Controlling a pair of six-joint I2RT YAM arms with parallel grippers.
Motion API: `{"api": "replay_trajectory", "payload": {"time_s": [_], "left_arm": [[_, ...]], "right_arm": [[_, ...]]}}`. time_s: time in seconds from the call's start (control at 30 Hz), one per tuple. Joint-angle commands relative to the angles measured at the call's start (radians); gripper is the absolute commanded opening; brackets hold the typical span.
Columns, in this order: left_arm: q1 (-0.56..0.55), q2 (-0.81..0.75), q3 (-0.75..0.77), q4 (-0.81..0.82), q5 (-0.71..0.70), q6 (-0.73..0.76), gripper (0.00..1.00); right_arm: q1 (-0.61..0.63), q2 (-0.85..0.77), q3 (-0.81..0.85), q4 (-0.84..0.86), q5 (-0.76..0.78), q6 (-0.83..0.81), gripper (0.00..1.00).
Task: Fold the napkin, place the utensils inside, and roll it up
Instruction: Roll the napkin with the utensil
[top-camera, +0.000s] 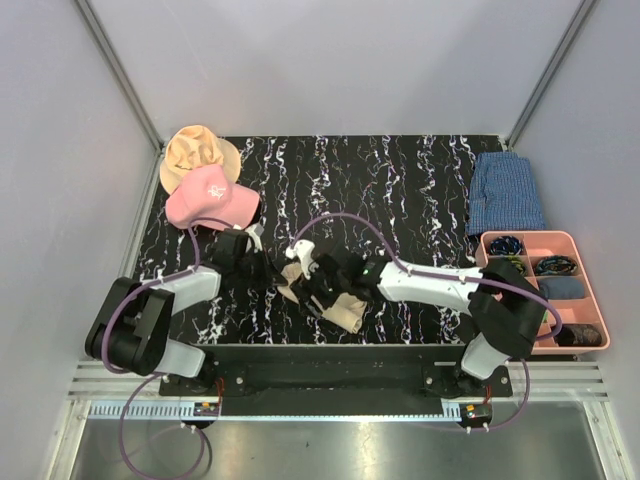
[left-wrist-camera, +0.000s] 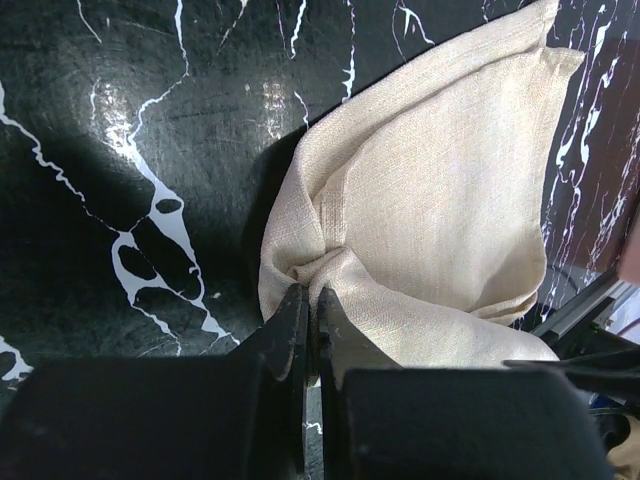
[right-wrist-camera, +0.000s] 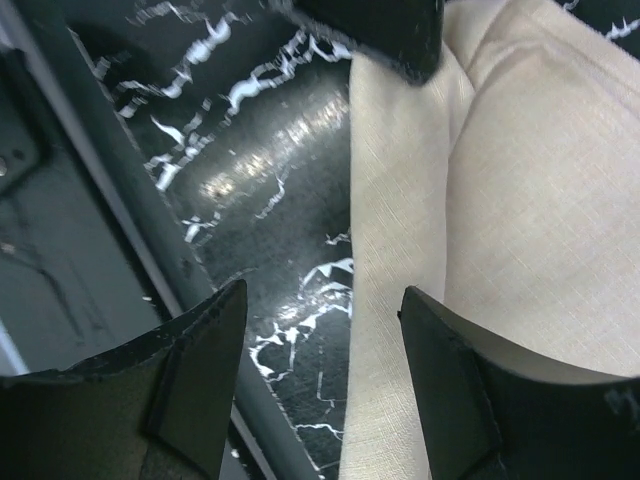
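Beige napkin (left-wrist-camera: 430, 200) near front edge of table (top-camera: 400, 170) | left jaws pinch its fold | right jaws wide above

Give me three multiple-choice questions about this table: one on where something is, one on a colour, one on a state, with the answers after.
1. Where is the pink cap? A at the far left, against the tan hat; B at the near right; C in the middle.
2. What colour is the napkin? A blue; B beige; C pink.
3. How is the left gripper? A wide open; B shut on the napkin; C shut on nothing.
Answers: 1 A, the top view shows it overlapping the tan hat at the far left. 2 B, the cloth is plain beige in both wrist views. 3 B, it pinches a bunched fold of the cloth.
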Motion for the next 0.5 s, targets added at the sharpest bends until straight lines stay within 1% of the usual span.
{"api": "replay_trajectory", "payload": {"time_s": [0.0, 0.23, 0.4, 0.47], "left_arm": [[0.002, 0.039, 0.006, -0.065, -0.033, 0.018, 0.0], [0.0, 0.045, 0.017, -0.076, -0.028, 0.021, 0.0], [0.002, 0.043, 0.029, -0.093, -0.033, 0.026, 0.0], [0.002, 0.045, 0.037, -0.093, -0.03, 0.027, 0.0]], "right_arm": [[0.06, -0.02, -0.024, 0.049, 0.224, -0.084, 0.7], [0.087, 0.048, -0.014, 0.056, 0.229, -0.09, 0.66], [0.09, 0.075, -0.014, 0.058, 0.211, -0.09, 0.56], [0.09, 0.088, -0.016, 0.058, 0.22, -0.09, 0.56]]}}
